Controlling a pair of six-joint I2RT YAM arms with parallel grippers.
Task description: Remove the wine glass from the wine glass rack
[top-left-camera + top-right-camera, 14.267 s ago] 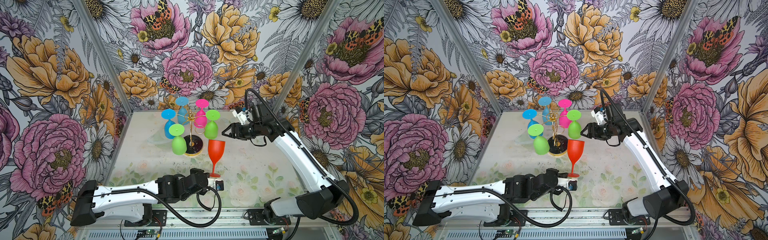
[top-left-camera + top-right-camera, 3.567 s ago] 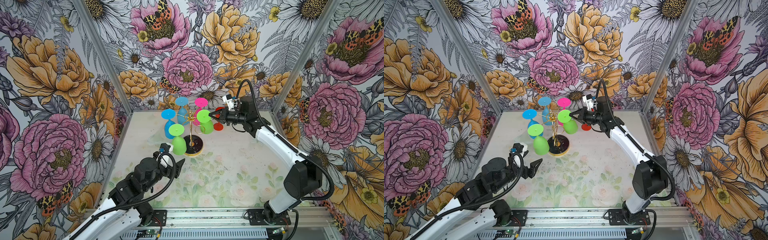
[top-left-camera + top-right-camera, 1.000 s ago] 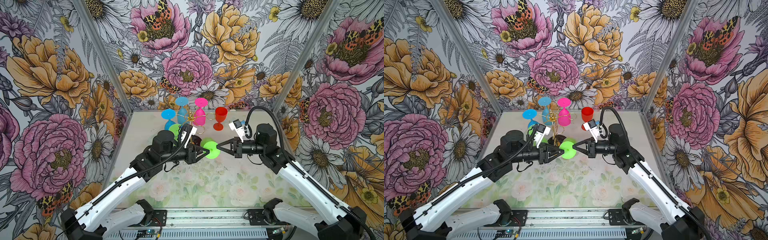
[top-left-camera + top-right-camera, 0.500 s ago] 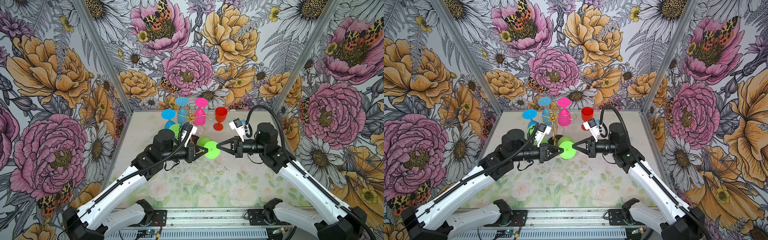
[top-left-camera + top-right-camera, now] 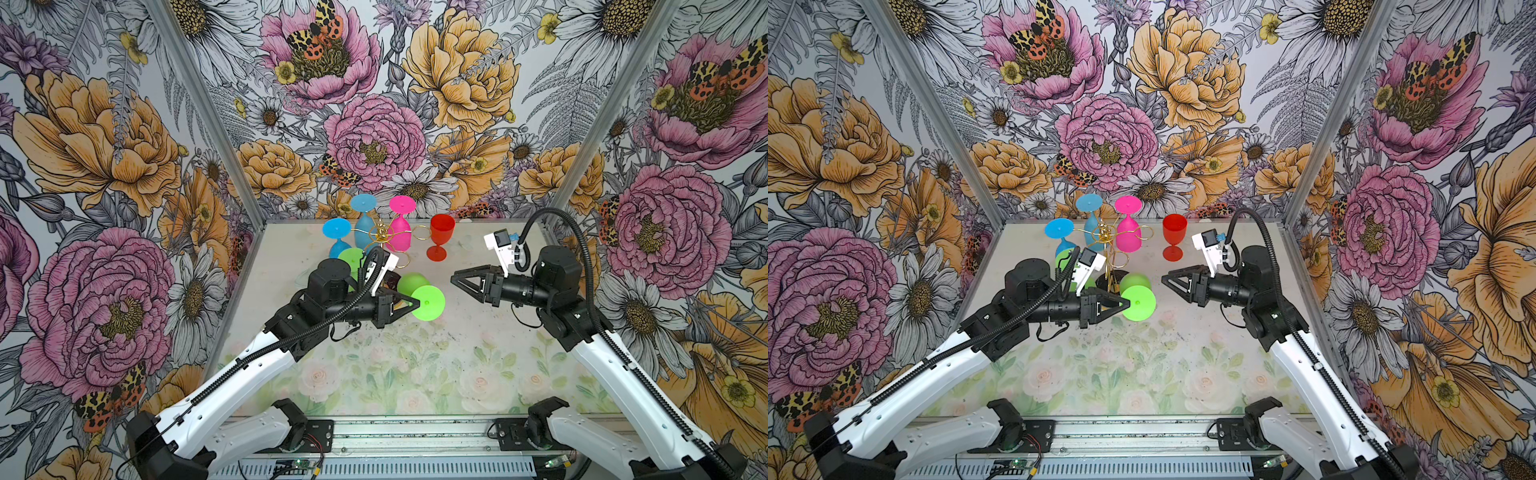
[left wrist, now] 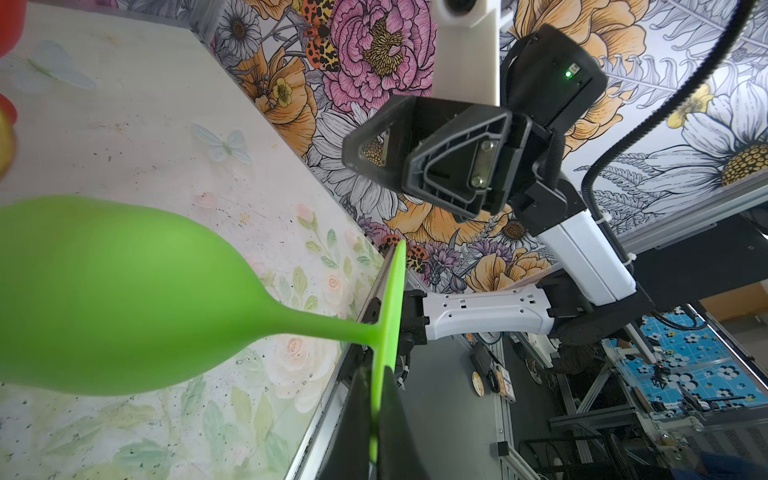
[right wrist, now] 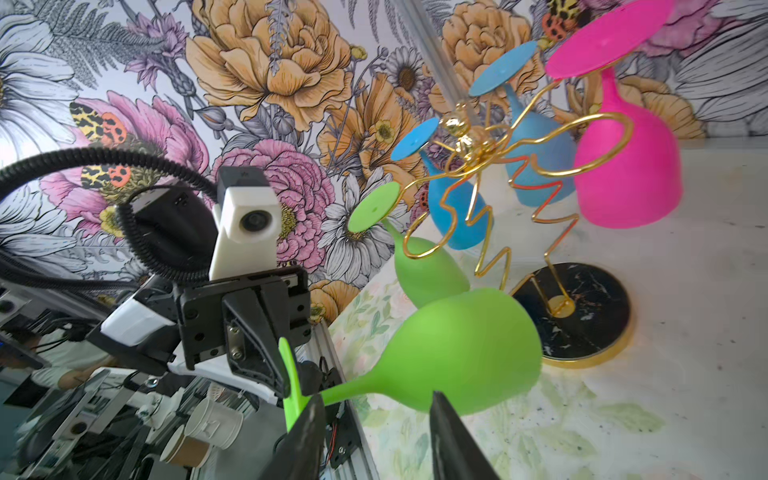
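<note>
The green wine glass (image 5: 428, 302) (image 5: 1138, 302) hangs sideways over the table in front of the wine glass rack (image 5: 380, 235) (image 5: 1106, 235), off its gold arms. My left gripper (image 5: 415, 304) (image 5: 1126, 304) is shut on the edge of its round foot (image 6: 390, 299); the bowl (image 7: 457, 349) points toward the rack's black base (image 7: 582, 316). My right gripper (image 5: 455, 279) (image 5: 1165, 279) (image 7: 376, 411) stands open just right of the glass, touching nothing. In the left wrist view the left gripper (image 6: 376, 415) pinches the thin foot.
Four glasses hang upside down on the rack: a pink one (image 5: 400, 232), two blue ones (image 5: 337, 239) (image 5: 363, 226) and a green one (image 7: 424, 266). A red glass (image 5: 440, 241) stands upright on the table at the back. Floral walls enclose three sides.
My right gripper has opened, let go of the green glass's foot and drawn back to the right. My left gripper has shut on the foot and holds the glass alone.
</note>
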